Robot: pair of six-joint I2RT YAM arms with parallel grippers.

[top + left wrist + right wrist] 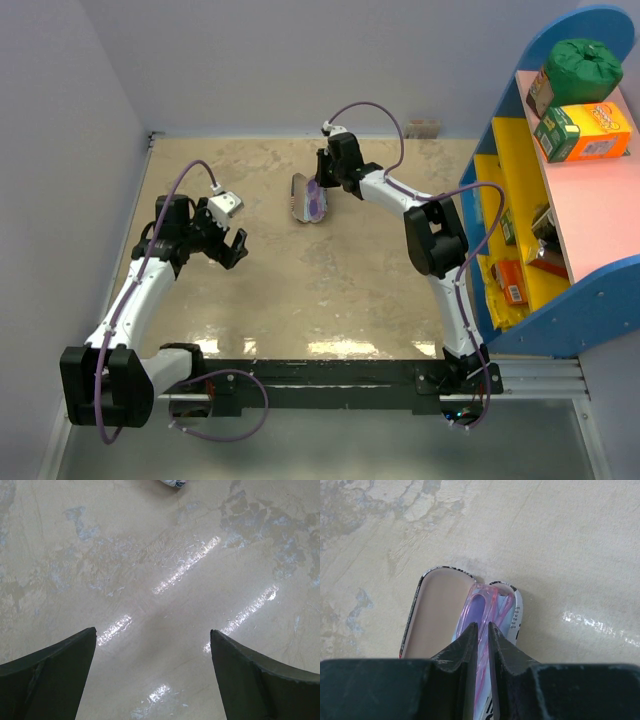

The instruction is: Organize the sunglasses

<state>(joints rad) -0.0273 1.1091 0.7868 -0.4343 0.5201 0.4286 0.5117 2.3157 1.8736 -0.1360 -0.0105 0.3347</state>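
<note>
The sunglasses (482,606), with a translucent pink-purple frame, sit folded in the open flag-print case (437,610). My right gripper (483,626) is nearly shut just above the sunglasses, right over the case's tray. From above, the sunglasses (314,201) and the case (300,199) lie at the far middle of the table, under the right gripper (322,185). A light blue cloth (482,702) shows under the sunglasses. My left gripper (232,249) is open and empty at the left, well away from the case. In the left wrist view its fingers (55,672) hang over bare table.
A blue and yellow shelf unit (560,200) with boxes and a green bag stands along the right side. Walls close the table at the back and left. An end of the case (173,483) shows at the top of the left wrist view.
</note>
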